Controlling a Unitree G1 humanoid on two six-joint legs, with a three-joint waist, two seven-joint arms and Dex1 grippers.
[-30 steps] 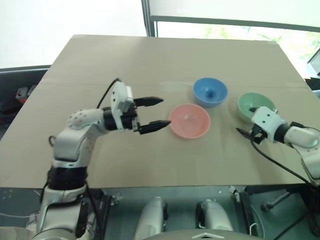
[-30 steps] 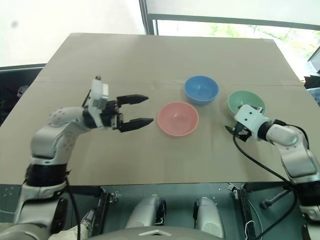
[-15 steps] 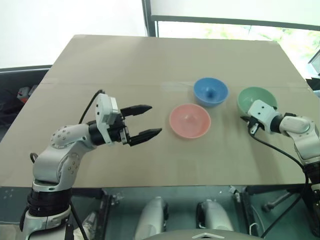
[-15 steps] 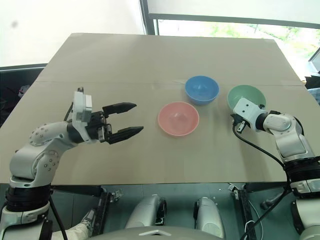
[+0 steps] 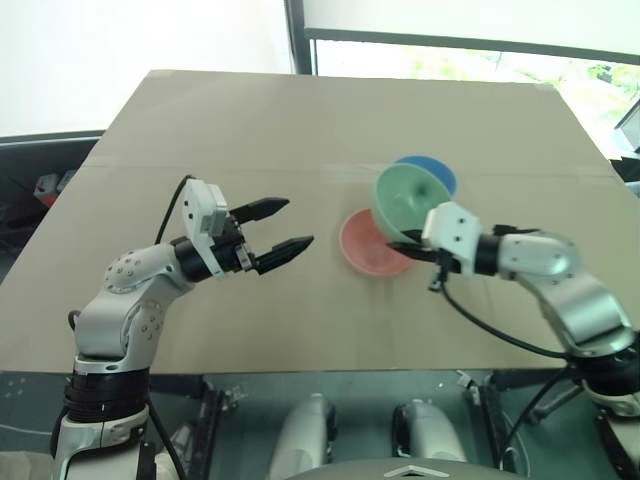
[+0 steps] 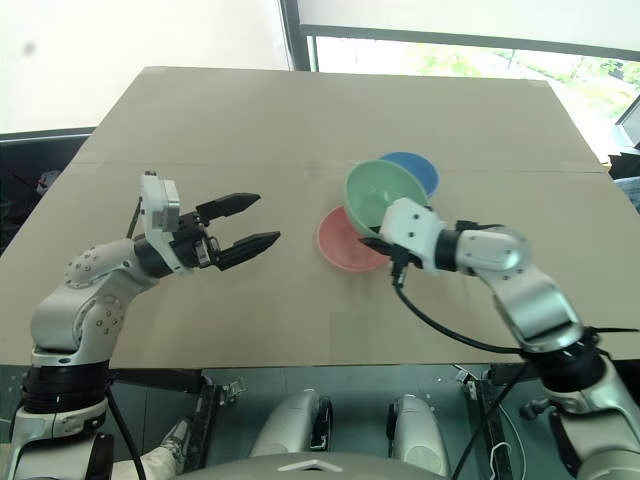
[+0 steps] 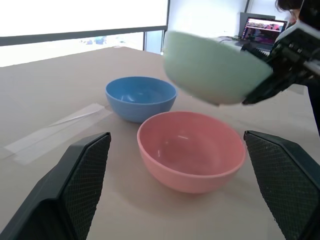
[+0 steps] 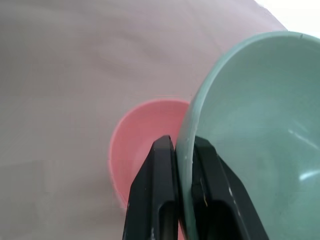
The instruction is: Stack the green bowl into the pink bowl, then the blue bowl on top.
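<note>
- While the right gripper (image 8: pixel 182 200) pinches the green bowl (image 5: pixel 410 200) by its rim, the bowl hangs tilted above the pink bowl (image 5: pixel 368 250); a thin grip, it could slip
- Left gripper (image 5: pixel 283 226) waits wide open, left of the bowls; blue bowl (image 7: pixel 140 97) sits just beyond; a skewed drop could knock it

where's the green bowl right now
The green bowl is off the table, pinched by its rim in the right gripper, tilted just above the pink bowl, with the blue bowl behind it.

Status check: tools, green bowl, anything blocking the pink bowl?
Right tool shut on green bowl rim, bowl airborne, tilted over pink bowl. Left tool open, beside pink bowl, holding nothing. Blue bowl on table behind; nothing blocking.
</note>
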